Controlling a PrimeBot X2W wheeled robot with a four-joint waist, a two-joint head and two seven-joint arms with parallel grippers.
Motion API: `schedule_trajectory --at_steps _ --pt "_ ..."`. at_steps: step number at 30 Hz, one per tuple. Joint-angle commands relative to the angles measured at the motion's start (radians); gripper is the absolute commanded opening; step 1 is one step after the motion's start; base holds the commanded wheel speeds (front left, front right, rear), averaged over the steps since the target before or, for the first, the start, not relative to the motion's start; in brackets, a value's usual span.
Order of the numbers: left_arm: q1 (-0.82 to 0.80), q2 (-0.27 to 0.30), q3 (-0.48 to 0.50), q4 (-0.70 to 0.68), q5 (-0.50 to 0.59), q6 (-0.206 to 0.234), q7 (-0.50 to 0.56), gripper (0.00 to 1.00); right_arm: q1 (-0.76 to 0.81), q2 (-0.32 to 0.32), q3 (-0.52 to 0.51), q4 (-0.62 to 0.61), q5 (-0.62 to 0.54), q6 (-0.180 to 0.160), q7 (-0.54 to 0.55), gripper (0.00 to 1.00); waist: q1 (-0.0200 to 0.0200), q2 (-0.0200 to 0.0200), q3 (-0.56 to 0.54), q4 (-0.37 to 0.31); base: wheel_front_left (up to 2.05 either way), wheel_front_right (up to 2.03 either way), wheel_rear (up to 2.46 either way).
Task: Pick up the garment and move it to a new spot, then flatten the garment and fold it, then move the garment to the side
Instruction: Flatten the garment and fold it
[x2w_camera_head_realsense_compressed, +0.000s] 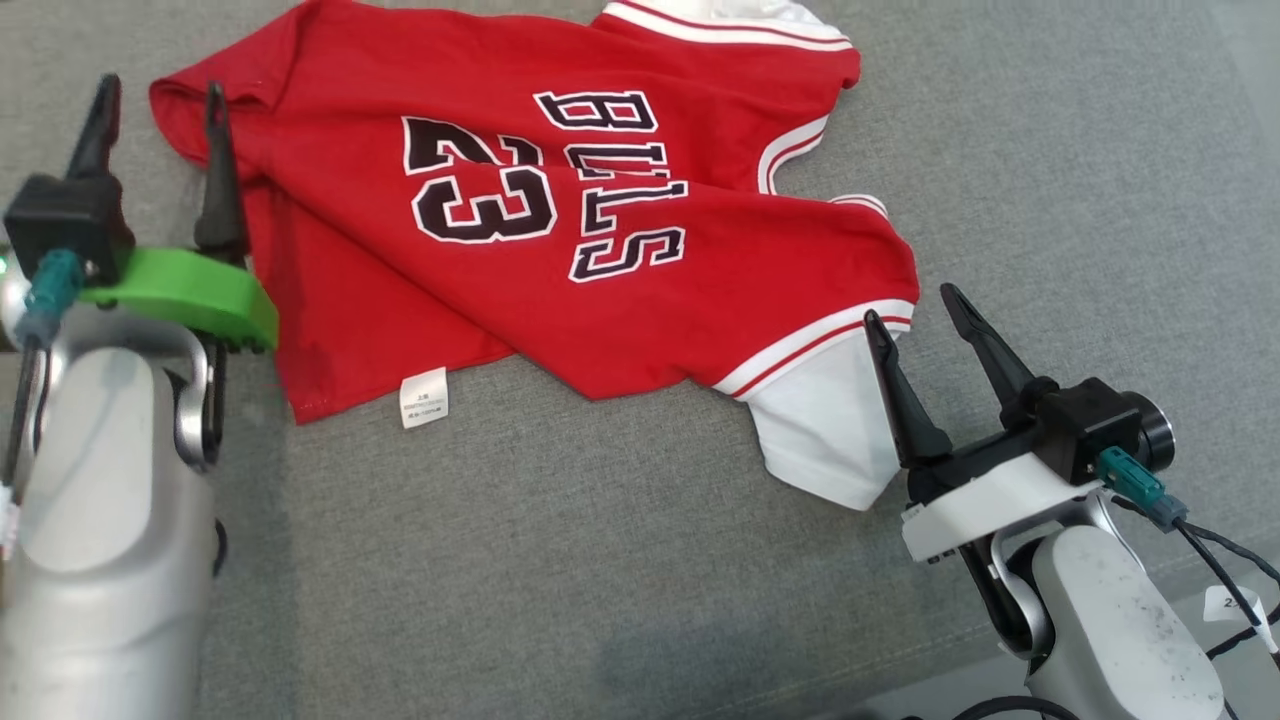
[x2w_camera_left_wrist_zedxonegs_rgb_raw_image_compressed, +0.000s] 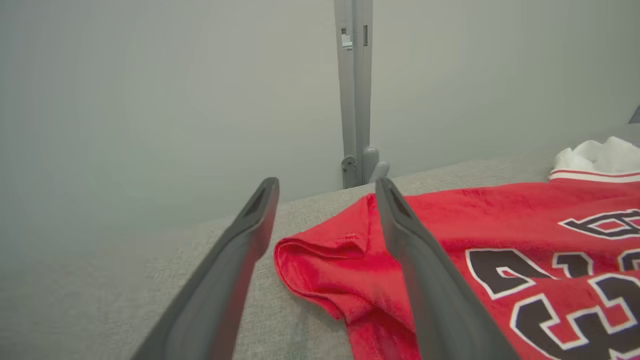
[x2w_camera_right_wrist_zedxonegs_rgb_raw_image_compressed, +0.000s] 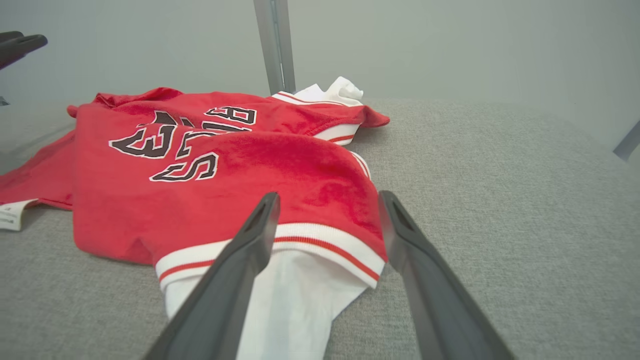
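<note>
Figure: You are holding the left fingers (x2w_camera_head_realsense_compressed: 218, 180) (x2w_camera_left_wrist_zedxonegs_rgb_raw_image_compressed: 415, 260) spread wide apart and gripping nothing; the folded red corner of the garment (x2w_camera_head_realsense_compressed: 700, 300) (x2w_camera_left_wrist_zedxonegs_rgb_raw_image_compressed: 450, 220) (x2w_camera_right_wrist_zedxonegs_rgb_raw_image_compressed: 280, 165) is lying in the gap between them, with the rest of the cloth spreading away to their right. Neither finger is touching the cloth. You are keeping the right fingers (x2w_camera_head_realsense_compressed: 897, 390) (x2w_camera_right_wrist_zedxonegs_rgb_raw_image_compressed: 247, 250) equally wide open and empty, straddling the white-and-red striped band (x2w_camera_right_wrist_zedxonegs_rgb_raw_image_compressed: 310, 240), while the white part (x2w_camera_head_realsense_compressed: 830, 430) below that band is passing under and between them. The garment, a red jersey printed with black-and-white lettering and the number 23, is lying crumpled on the grey cloth-covered counter (x2w_camera_head_realsense_compressed: 1050, 150), stretching from one pair of fingers to the other. A white care label (x2w_camera_head_realsense_compressed: 424, 397) is sticking out of its near hem, between the two pairs of fingers. A grey upright post (x2w_camera_left_wrist_zedxonegs_rgb_raw_image_compressed: 354, 90) is standing beyond the left fingers, past the counter's far edge.
</note>
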Motion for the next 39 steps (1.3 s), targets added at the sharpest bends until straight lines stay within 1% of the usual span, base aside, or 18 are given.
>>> schedule_trajectory --at_steps 1,5,11,16,21,26,27,28,29,30,33,39 --pt "0.052 -0.018 0.016 -0.029 -0.010 -0.001 0.001 1.00 0.017 -0.003 -0.007 0.003 -0.001 -0.002 -0.002 1.00 0.0000 0.0001 -0.052 0.044 0.00 0.00 0.00" --pt "0.186 -0.087 0.036 -0.096 -0.002 -0.023 0.001 1.00 0.043 -0.003 -0.018 0.008 -0.004 -0.002 -0.002 1.00 0.0000 0.0001 -0.083 0.063 0.00 0.00 0.00" --pt "0.335 -0.167 0.075 -0.120 -0.006 -0.048 0.001 1.00 0.062 0.000 -0.015 0.012 -0.002 -0.002 -0.002 1.00 0.0000 0.0001 -0.110 0.063 0.00 0.00 0.00" --pt "0.409 -0.197 0.092 -0.099 -0.017 -0.059 0.001 1.00 0.074 -0.004 -0.016 0.009 0.003 -0.002 -0.002 1.00 0.0000 0.0001 -0.121 0.049 0.00 0.00 0.00" --pt "0.433 -0.204 0.091 -0.055 -0.021 -0.065 0.001 1.00 0.075 -0.005 -0.019 0.010 0.003 -0.002 -0.002 1.00 0.0000 0.0001 -0.123 0.033 0.00 0.00 0.00" --pt "0.428 -0.204 0.094 -0.016 -0.036 -0.052 0.001 1.00 0.072 -0.004 -0.019 0.007 0.003 -0.002 -0.002 1.00 0.0000 0.0001 -0.118 0.019 0.00 0.00 0.00" --pt "0.426 -0.205 0.092 -0.008 -0.041 -0.050 0.001 0.92 0.071 -0.003 -0.018 0.006 0.003 -0.002 -0.002 1.00 0.0000 0.0001 -0.117 0.016 0.00 0.00 0.00" --pt "0.423 -0.205 0.090 -0.002 -0.044 -0.049 0.001 0.60 0.070 -0.003 -0.019 0.006 0.002 -0.002 -0.002 1.00 0.0000 0.0001 -0.115 0.013 0.00 0.00 0.00" --pt "0.419 -0.205 0.086 0.003 -0.042 -0.048 0.001 0.31 0.069 -0.002 -0.020 0.005 0.002 -0.002 -0.002 1.00 0.0000 0.0001 -0.114 0.011 0.00 0.00 0.00" --pt "0.418 -0.205 0.083 0.008 -0.042 -0.049 0.001 0.00 0.069 -0.003 -0.021 0.005 0.002 -0.002 -0.002 1.00 0.0000 0.0001 -0.113 0.009 0.00 0.00 0.00" --pt "0.414 -0.205 0.078 0.016 -0.053 -0.055 0.001 0.00 0.070 -0.004 -0.028 0.006 0.002 -0.002 -0.002 1.00 0.0000 0.0001 -0.113 0.010 0.00 0.00 0.00" --pt "0.460 -0.204 0.093 -0.041 -0.068 -0.036 0.001 0.00 0.102 0.005 -0.057 0.021 -0.007 -0.002 -0.002 1.00 0.0000 0.0001 -0.155 0.051 0.00 0.00 0.00"
